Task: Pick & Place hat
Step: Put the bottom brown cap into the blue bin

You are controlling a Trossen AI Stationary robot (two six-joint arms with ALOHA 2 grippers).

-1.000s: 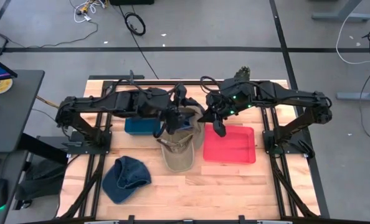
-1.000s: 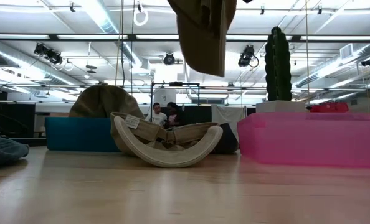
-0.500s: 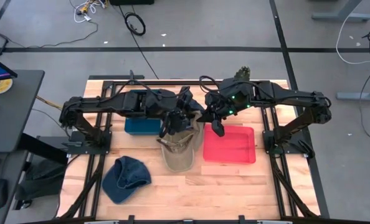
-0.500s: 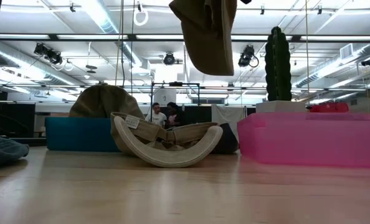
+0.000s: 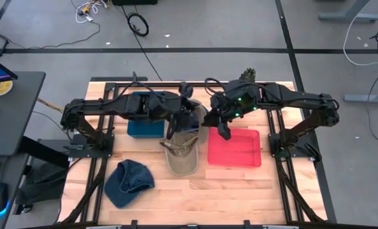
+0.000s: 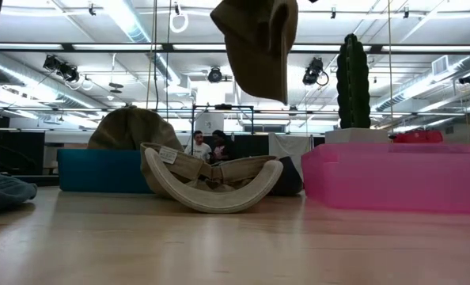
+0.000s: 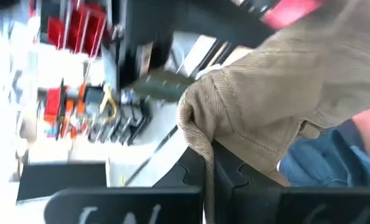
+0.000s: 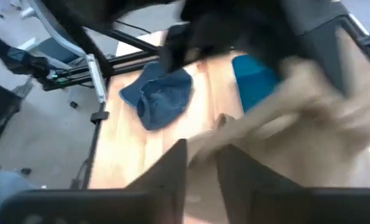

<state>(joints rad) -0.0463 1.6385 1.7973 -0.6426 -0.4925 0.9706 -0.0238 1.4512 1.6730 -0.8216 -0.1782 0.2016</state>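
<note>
Above mid-table, we see the left gripper [image 5: 184, 121] clamped on the tan corduroy cap [image 7: 284, 118] hanging aloft between both arms, while the right gripper [image 5: 216, 119], jaws parted, sits beside it. We judge it light and floppy; best pinched at the seamed edge.

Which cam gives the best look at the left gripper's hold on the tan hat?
Left wrist view: the left gripper is shut on a fold of the raised tan hat, seen close. High view shows both arms crowding the hat. Low view shows the hanging cloth. Right wrist view is blurred.
</note>
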